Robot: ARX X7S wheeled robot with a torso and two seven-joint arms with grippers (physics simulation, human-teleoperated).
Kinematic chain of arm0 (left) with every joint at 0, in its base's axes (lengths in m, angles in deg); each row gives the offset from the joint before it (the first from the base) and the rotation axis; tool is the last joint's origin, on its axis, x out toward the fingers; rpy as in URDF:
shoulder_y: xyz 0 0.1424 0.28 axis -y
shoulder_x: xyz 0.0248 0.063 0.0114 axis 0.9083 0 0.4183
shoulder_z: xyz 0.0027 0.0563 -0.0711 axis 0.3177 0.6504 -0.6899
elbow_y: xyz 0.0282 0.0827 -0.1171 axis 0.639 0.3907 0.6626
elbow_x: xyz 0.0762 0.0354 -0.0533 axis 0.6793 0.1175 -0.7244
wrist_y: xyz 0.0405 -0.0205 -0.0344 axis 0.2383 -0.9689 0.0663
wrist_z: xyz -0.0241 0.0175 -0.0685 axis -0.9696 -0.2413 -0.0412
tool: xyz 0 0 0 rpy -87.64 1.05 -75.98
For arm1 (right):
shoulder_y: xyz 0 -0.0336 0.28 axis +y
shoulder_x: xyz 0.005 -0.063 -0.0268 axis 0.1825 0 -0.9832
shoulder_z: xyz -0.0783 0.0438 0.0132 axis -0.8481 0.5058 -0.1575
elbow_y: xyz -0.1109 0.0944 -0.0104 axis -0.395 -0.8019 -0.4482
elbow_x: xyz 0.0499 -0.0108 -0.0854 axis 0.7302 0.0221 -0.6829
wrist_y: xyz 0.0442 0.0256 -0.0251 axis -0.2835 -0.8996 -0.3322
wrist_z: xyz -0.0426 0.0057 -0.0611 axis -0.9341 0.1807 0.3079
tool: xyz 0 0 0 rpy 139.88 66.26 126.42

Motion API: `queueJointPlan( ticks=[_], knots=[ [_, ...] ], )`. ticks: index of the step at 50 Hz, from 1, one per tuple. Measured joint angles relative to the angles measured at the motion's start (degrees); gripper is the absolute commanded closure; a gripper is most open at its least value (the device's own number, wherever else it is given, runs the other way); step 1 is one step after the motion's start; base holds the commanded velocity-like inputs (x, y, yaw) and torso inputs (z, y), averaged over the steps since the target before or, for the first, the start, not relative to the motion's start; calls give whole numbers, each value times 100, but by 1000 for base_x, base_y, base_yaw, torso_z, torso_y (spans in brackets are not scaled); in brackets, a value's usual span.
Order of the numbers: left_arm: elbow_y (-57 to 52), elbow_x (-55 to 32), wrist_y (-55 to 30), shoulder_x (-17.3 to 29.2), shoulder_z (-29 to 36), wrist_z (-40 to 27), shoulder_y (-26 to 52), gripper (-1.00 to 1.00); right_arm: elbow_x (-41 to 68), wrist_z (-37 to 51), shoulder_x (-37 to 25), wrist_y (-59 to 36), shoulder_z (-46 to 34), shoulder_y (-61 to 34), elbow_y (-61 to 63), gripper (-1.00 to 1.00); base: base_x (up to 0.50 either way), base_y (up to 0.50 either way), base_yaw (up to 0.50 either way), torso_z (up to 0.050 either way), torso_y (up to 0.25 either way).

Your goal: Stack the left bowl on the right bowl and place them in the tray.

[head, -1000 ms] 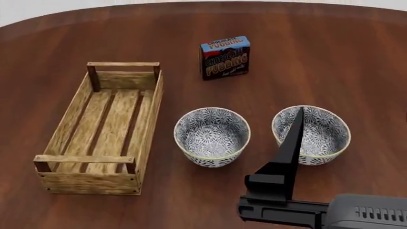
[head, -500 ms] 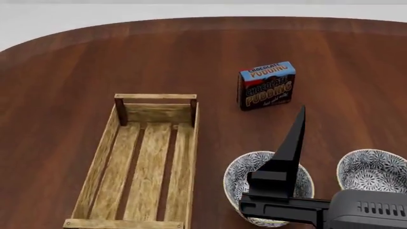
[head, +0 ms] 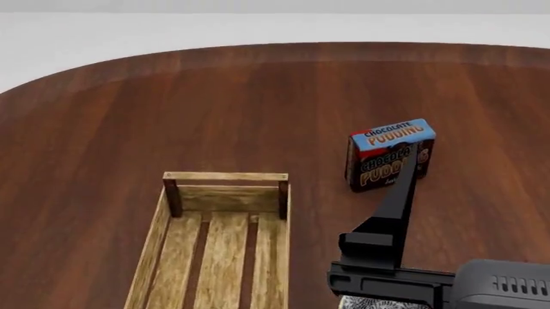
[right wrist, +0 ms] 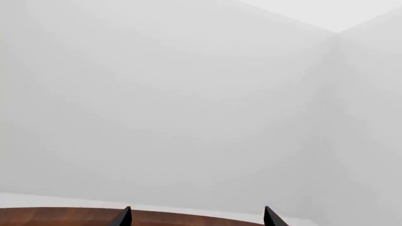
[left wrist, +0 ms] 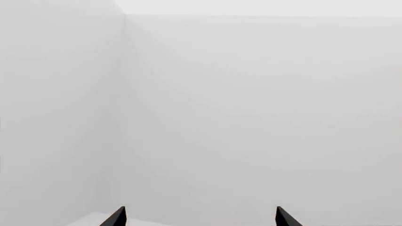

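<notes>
Right gripper [head: 410,149], fingers spread and empty, rises before the pudding box [head: 389,154]; the tray [head: 225,185] lies at eight o'clock. Left gripper [left wrist: 198,217], also parted, faces blank wall.

Dark wooden table [head: 215,96] before plain pale walls [left wrist: 251,94].

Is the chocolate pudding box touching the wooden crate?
Apart. In the head view, bare brown table shows between the blue chocolate pudding box and the light-brown slatted wooden crate.
</notes>
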Motion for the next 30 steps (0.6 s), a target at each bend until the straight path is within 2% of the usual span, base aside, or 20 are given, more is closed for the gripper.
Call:
queueJointPlan(
  ticks=[11,30],
  knots=[
    [-6,-20,-131,22,33,-2,66,-100,-15,-3,-20,25,-24,-2,3,-100,0,0,0,0,-19],
    [-7,-159,-406,-42,-14,-3,178,-100,45,57,-50,-9,-63,-93,32,-100,-1,0,0,0,-177]
  ],
)
